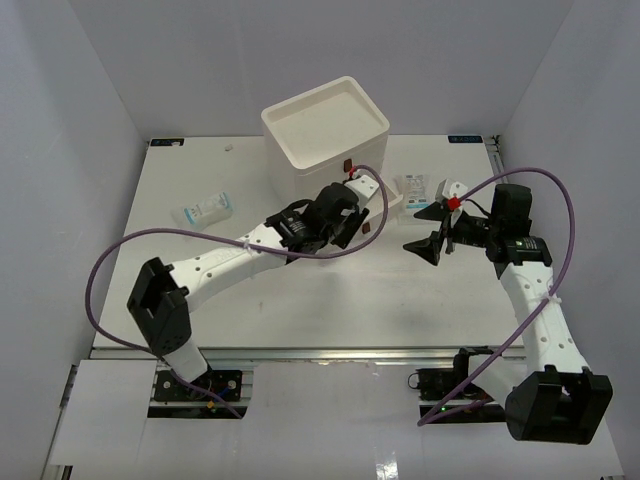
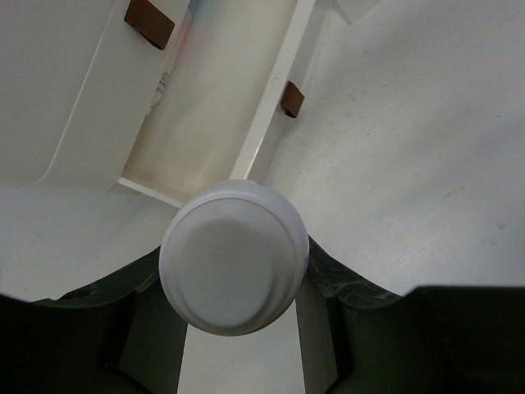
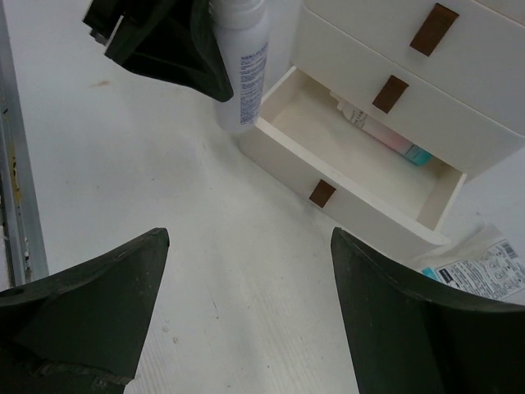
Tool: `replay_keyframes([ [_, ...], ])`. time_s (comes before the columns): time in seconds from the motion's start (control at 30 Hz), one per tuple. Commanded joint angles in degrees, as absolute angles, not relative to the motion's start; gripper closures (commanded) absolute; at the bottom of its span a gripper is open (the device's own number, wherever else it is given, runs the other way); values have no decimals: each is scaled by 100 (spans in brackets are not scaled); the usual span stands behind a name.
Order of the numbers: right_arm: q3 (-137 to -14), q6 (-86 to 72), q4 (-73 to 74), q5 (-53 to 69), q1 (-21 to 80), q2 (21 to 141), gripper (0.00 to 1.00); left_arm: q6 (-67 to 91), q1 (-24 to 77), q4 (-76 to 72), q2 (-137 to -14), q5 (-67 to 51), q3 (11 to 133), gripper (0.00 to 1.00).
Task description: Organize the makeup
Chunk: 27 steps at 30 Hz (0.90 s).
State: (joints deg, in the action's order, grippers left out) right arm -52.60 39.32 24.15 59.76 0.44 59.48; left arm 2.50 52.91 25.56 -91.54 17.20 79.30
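Note:
My left gripper [image 1: 350, 222] is shut on a white bottle with blue print [image 3: 243, 66], held upright beside the corner of the open bottom drawer [image 3: 361, 195]. In the left wrist view the bottle's round white end [image 2: 232, 250] fills the space between the fingers, with the drawer [image 2: 205, 123] beyond it. A pink and teal item [image 3: 387, 139] lies inside the drawer. One clear packet [image 1: 207, 210] lies at the table's left, and another lies to the right of the drawer box. My right gripper [image 1: 432, 243] hangs open over bare table [image 3: 248, 238], facing the drawer.
The cream three-drawer box [image 1: 325, 125] stands at the back middle; its upper drawers [image 3: 410, 49] are shut. A printed packet [image 3: 480, 267] lies just right of the open drawer. A purple cable [image 1: 110, 270] loops off each arm.

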Motion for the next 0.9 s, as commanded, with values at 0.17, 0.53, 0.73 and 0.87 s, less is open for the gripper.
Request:
replay_keyframes([
  [0.17, -5194, 4113, 2724, 6670, -606, 5915, 14, -728, 5265, 3129, -10543, 3091, 9665, 96],
  [0.53, -5212, 4249, 2908, 6842, -833, 6012, 14, -1402, 5256, 3120, -11826, 3509, 10686, 77],
  [0.73, -5203, 4254, 2923, 6887, -926, 6020, 14, -1625, 5256, 3103, -12241, 3575, 11075, 51],
  [0.87, -5212, 4254, 2927, 6899, -964, 6044, 14, -1629, 5256, 3094, -12439, 3507, 11296, 25],
])
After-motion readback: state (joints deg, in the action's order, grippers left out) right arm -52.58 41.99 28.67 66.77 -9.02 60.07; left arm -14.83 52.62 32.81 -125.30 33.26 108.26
